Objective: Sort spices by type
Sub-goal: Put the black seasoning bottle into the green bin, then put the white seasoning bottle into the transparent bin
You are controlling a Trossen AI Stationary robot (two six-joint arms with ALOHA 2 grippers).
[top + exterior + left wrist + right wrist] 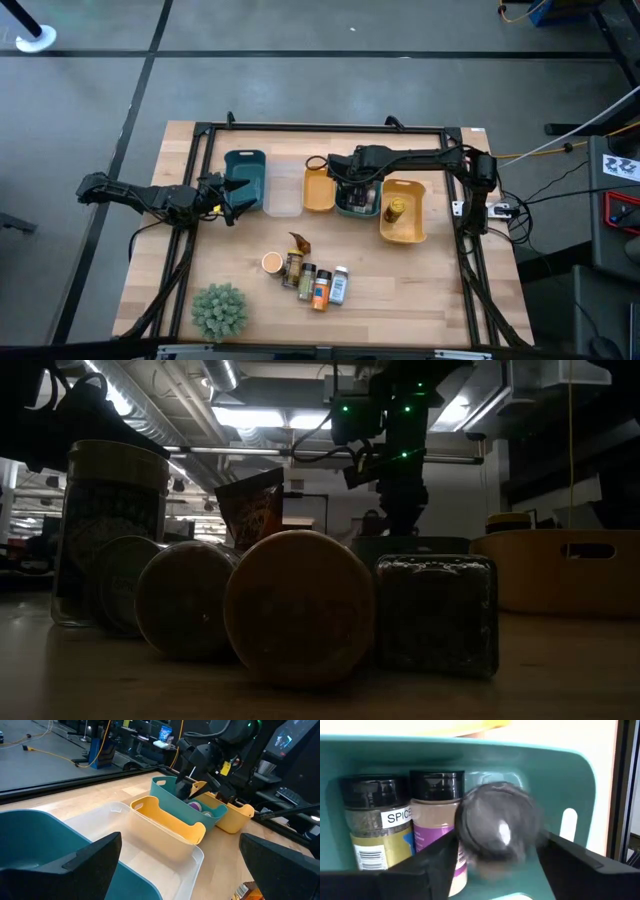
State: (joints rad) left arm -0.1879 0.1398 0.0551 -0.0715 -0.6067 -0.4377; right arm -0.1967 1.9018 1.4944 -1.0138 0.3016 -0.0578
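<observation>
My right gripper [355,190] points down into a teal tray [352,208]. In the right wrist view its fingers [435,862] stand open on either side of a dark-lidded spice jar [497,827], which is blurred. Beside that jar two black-lidded bottles [375,820] [436,805] lie against the tray's wall [470,750]. Another bottle [396,210] stands in the yellow tray [405,232]. Several spice jars [310,278] and a brown-orange packet [298,243] rest on the table near its front. My left gripper [185,870] waits open over the left teal tray [245,170]. My right gripper has the dark-lidded jar [497,827] between its fingers, which come from above. The jar is blurred and so are the fingers, and I cannot tell whether either finger touches it.
An orange tray [318,190] and a clear tray [283,192] stand between the two teal trays. A green bushy plant [220,310] sits at the front left. A black frame [320,128] borders the table.
</observation>
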